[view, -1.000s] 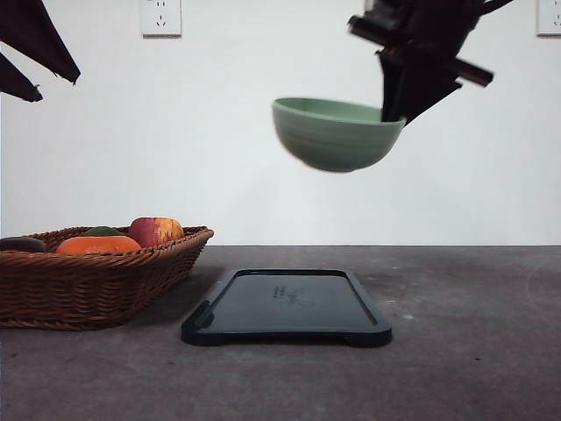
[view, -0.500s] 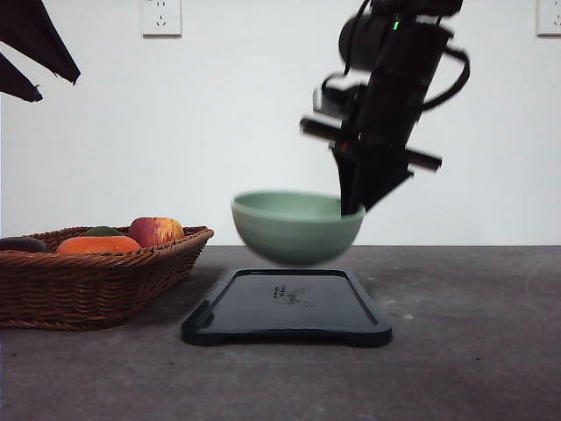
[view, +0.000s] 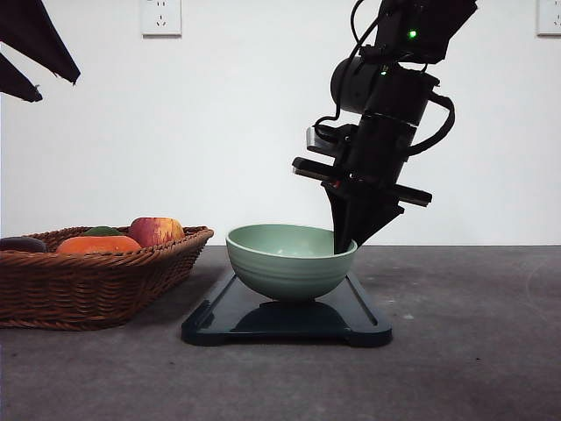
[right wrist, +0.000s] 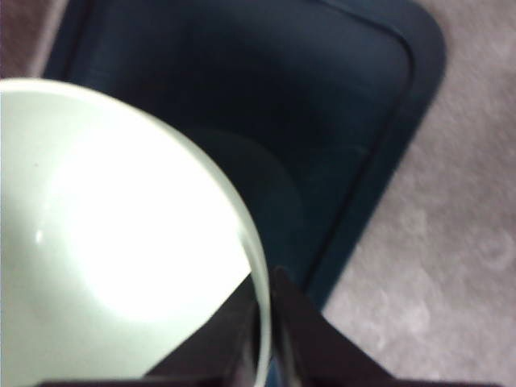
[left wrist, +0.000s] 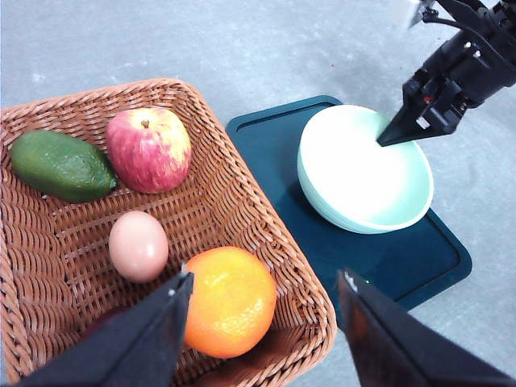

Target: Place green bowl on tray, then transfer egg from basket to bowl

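The green bowl has its base down at the surface of the dark tray, over its middle. My right gripper is shut on the bowl's right rim, one finger inside and one outside; the right wrist view shows the rim pinched between the fingers, above the tray. The wicker basket holds a tan egg near its middle. My left gripper hangs open above the basket's near corner, holding nothing. From there the bowl lies on the tray.
Around the egg in the basket lie a red apple, a green avocado and an orange. The basket stands left of the tray on the grey table. A white wall rises behind.
The right arm has come down and leftward with the bowl, from high above the tray to the tray's surface. The left arm has not moved.
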